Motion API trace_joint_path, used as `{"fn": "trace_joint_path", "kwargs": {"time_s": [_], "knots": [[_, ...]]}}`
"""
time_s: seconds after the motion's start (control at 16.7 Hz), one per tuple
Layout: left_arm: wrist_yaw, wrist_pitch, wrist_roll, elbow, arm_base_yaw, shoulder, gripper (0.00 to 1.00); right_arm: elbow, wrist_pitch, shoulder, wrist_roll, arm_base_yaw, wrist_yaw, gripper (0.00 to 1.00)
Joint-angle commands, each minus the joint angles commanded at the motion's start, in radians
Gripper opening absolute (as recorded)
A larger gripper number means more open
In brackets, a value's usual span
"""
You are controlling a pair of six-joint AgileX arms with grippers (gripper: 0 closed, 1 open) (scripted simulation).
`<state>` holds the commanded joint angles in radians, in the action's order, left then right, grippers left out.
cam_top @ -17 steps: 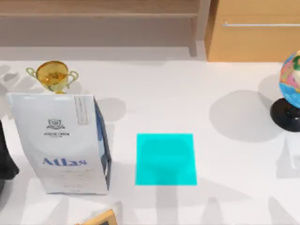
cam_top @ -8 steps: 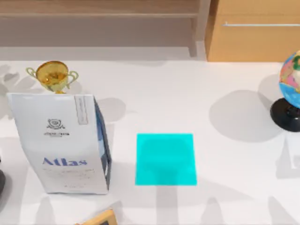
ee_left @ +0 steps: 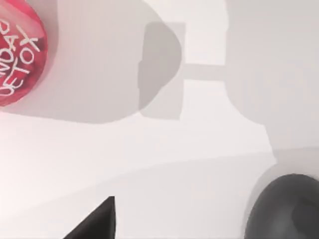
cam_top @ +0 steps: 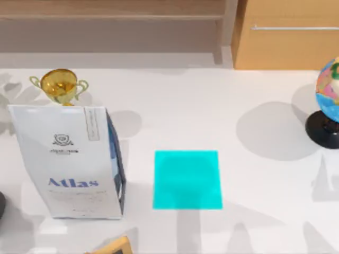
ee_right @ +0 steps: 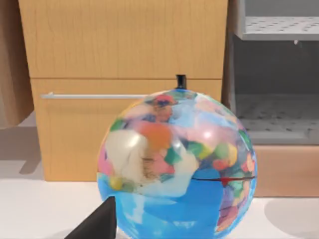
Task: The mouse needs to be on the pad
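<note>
The pad [cam_top: 187,180] is a plain cyan rectangle lying flat on the white table [cam_top: 212,116], a little right of the white "Atlas" bag [cam_top: 69,161], with nothing on it. A dark grey rounded body, apparently the mouse [ee_left: 284,211], sits on the table in the left wrist view. A dark sliver [cam_top: 1,205] at the top view's left edge matches it. In the left wrist view one black fingertip [ee_left: 99,221] of my left gripper hovers over bare table, apart from the mouse. In the right wrist view one black fingertip [ee_right: 99,221] of my right gripper is close to the globe [ee_right: 177,167].
A gold trophy [cam_top: 59,84] stands behind the bag. The globe [cam_top: 328,100] stands at the right edge before a wooden cabinet [cam_top: 288,37]. A wooden-framed thing [cam_top: 112,247] pokes in at the front. A red round object with white lettering [ee_left: 15,55] lies near the left gripper.
The black shape of my left arm at the top view's left edge has drawn back out of view. The pad, bag, trophy and globe have not moved.
</note>
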<state>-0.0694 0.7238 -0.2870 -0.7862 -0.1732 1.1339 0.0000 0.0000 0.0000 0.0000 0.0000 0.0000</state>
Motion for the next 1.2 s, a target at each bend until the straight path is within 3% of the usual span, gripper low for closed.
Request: {"fn": "trace_joint_path", "kwargs": {"time_s": [0.3, 0.54, 0.9, 1.2], "knots": [[0.052, 0.26, -0.066, -0.132, -0.001, 0.276, 1.0, 0.0, 0.0, 0.0, 0.0, 0.0, 0.0, 1.0], [0.071, 0.329, -0.081, -0.144, 0.002, 0.32, 1.0, 0.0, 0.0, 0.0, 0.0, 0.0, 0.0, 1.0], [0.071, 0.288, -0.082, -0.116, 0.001, 0.336, 1.0, 0.0, 0.0, 0.0, 0.0, 0.0, 0.0, 1.0], [0.07, 0.035, -0.088, 0.01, -0.004, 0.449, 1.0, 0.0, 0.0, 0.0, 0.0, 0.0, 0.0, 1.0]]}}
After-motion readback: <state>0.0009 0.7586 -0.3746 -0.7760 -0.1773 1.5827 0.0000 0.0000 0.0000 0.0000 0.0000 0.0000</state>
